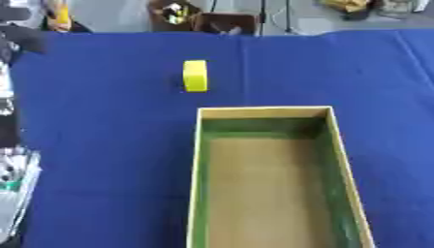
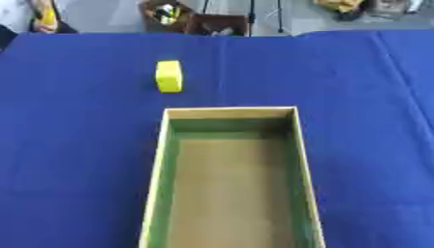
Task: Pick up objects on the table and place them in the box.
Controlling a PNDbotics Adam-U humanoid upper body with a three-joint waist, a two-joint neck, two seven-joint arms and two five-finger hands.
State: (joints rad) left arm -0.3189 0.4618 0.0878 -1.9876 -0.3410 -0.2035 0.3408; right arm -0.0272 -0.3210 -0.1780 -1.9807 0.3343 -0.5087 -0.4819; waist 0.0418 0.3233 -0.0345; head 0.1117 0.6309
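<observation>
One yellow block [image 1: 195, 75] stands on the blue tabletop [image 1: 101, 145], just beyond the box's [image 1: 264, 112] far-left corner, long axis seemingly running away; only part of the left hand shows, so grip unknowable.

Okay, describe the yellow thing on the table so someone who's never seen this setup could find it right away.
Start at the table covered in blue cloth and find the long open cardboard box with green inner walls near the front. Look just beyond the box's far left corner: the small yellow block stands there by itself, apart from the box. It is the only loose thing on the cloth, and the only yellow one.
</observation>
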